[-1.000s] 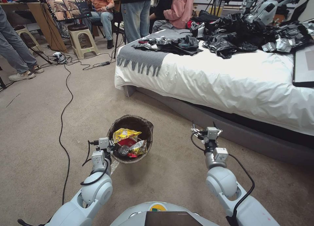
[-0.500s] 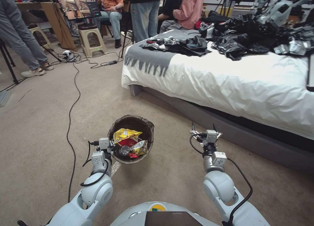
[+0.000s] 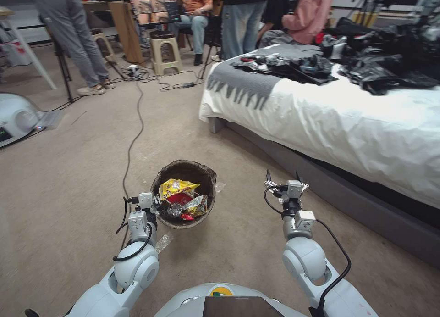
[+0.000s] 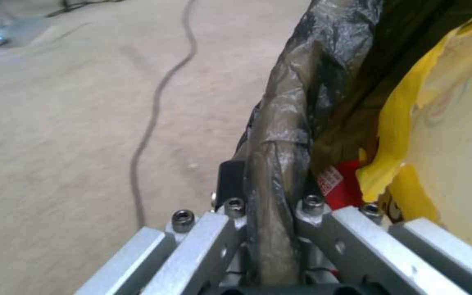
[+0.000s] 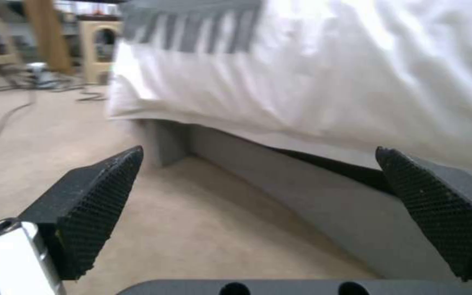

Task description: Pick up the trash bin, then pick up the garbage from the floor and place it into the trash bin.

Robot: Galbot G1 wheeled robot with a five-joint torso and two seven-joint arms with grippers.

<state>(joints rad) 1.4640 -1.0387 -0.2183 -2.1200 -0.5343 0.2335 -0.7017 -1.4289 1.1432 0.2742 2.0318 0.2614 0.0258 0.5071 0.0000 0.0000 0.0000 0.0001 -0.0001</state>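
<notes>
Trash bin hangs clear of the floor, left gripper fingers clamping its bagged rim for carrying, while right gripper fingers spread wide, empty, ready for garbage.

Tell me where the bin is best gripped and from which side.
Grip the bin by its rim, from the robot's left, one finger inside and one outside. The wall is thin and the top open, so the rim probably suits a pinch. The left gripper holds it that way; the right gripper is open.
</notes>
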